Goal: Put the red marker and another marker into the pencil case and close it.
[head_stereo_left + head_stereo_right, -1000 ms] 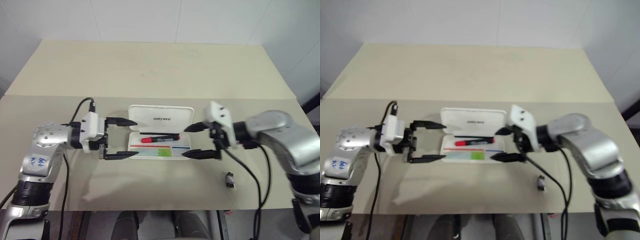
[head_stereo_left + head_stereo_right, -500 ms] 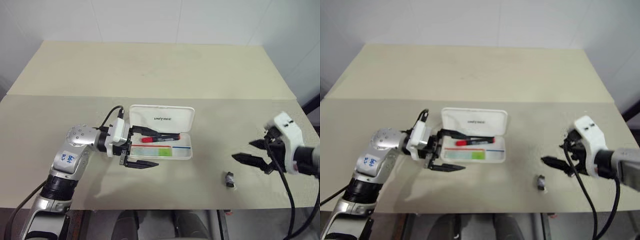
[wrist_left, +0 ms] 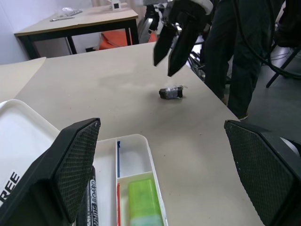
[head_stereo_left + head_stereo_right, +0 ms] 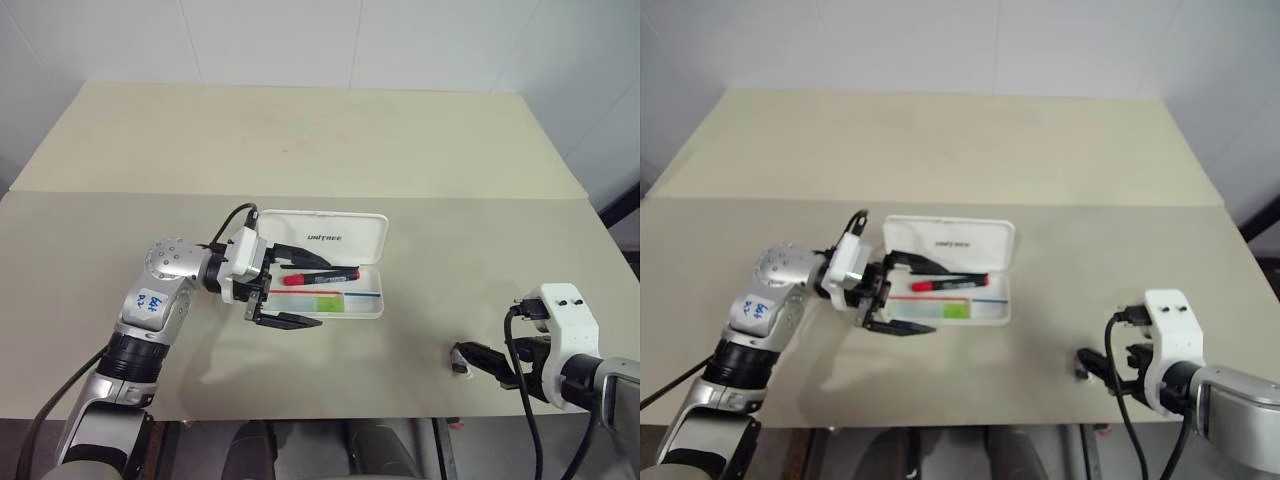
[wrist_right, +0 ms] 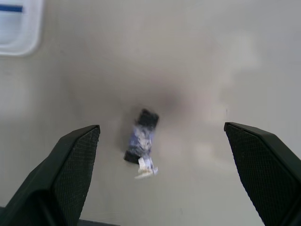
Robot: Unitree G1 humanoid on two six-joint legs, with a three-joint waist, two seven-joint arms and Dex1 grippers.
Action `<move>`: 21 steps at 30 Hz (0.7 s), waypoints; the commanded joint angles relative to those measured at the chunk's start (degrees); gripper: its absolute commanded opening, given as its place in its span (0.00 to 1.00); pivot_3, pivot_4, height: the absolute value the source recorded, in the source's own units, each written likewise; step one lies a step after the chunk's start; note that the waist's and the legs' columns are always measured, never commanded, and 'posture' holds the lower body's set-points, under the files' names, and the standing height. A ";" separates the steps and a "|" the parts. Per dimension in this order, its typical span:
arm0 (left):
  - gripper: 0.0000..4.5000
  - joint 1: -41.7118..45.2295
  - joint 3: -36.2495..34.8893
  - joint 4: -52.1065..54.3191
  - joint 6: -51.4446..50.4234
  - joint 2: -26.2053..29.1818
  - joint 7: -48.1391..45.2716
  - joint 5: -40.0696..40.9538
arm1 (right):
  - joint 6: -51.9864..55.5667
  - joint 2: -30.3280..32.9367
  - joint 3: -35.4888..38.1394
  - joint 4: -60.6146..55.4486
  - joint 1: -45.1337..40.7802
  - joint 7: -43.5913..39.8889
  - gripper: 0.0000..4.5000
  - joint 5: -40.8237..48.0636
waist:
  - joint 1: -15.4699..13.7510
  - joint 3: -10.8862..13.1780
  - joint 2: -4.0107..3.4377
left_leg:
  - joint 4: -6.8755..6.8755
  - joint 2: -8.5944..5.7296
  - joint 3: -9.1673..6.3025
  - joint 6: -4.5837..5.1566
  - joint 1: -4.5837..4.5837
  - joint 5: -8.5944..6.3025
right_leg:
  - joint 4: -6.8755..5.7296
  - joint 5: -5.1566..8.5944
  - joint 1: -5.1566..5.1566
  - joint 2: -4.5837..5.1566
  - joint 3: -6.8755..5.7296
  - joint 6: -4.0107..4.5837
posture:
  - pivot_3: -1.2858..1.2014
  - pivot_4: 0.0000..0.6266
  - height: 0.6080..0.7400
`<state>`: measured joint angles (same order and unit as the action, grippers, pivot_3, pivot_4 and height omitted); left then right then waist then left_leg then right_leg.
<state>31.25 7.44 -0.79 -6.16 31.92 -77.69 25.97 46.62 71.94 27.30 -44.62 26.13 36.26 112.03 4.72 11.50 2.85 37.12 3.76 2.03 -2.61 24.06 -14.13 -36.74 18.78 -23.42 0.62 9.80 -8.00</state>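
The white pencil case (image 4: 372,241) lies open mid-table, its printed lid folded back. In its tray lie the red marker (image 4: 320,277) and, nearer me, another marker, a green highlighter (image 4: 326,302). My left gripper (image 4: 318,292) is open, and its fingers (image 4: 291,321) straddle the tray's left end from the side with nothing between them. The left wrist view shows the highlighter (image 3: 141,201) and the marker's black barrel (image 3: 89,200) just ahead. My right gripper (image 4: 482,358) is open at the table's front right, far from the case.
A small black stubby object (image 4: 459,358) lies on the table just off my right gripper's tips, also seen between its fingers (image 5: 141,141). In the left wrist view a person's dark legs (image 3: 235,42) stand beyond the table edge, with another table (image 3: 80,21) behind.
My right gripper has left the case's right end and swung back to the front right by the black object. My left gripper has moved right, over the tray's left end.
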 commanded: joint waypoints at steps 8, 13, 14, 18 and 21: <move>1.00 -0.86 -1.70 2.76 0.31 1.59 0.71 0.07 | -8.90 4.71 -9.77 -1.30 -1.17 3.45 1.00 0.97 | -0.08 0.00 0.00 | -0.02 0.04 0.00 0.01 -0.01 0.01 | -0.01 0.00 -0.01 -0.01 0.00 0.03 | 0.52 0.24 1.00; 1.00 -1.32 -2.65 3.65 0.06 2.98 1.46 0.18 | -8.87 4.57 -16.62 -0.10 -5.73 4.05 1.00 0.97 | -0.11 0.00 -0.01 | -0.02 0.06 0.00 0.01 0.00 0.01 | -0.03 0.07 -0.02 -0.01 -0.01 0.17 | 0.52 0.24 1.00; 1.00 -1.46 -2.75 3.88 0.02 3.22 1.57 0.24 | -8.85 4.38 -17.71 0.21 -6.63 4.30 1.00 0.97 | -0.12 -0.01 -0.01 | -0.03 0.06 0.00 0.01 -0.01 0.01 | -0.02 0.09 -0.02 0.00 0.00 0.21 | 0.52 0.24 1.00; 1.00 -1.99 -3.54 5.35 -0.66 4.01 2.10 0.57 | -7.74 4.37 -21.21 0.96 -8.30 4.51 1.00 0.97 | -0.19 -0.01 -0.01 | -0.01 0.06 0.01 0.01 -0.01 0.01 | -0.04 0.14 -0.02 0.01 0.00 0.32 | 0.52 0.24 1.00; 1.00 -2.07 -3.83 5.62 -0.67 4.30 2.30 0.44 | -6.49 4.91 -22.64 1.64 -9.35 4.26 1.00 0.97 | -0.27 -0.01 -0.01 | -0.02 0.06 0.01 0.01 -0.01 0.01 | -0.06 0.14 -0.03 0.01 0.00 0.31 | 0.52 0.24 1.00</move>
<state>28.99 4.83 2.64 -6.87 35.79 -75.73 25.92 39.23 76.27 5.25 -43.01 17.04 40.32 112.21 4.44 11.49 2.84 37.12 3.83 2.04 -2.59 24.05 -14.12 -36.80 18.92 -23.45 0.63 9.79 -7.68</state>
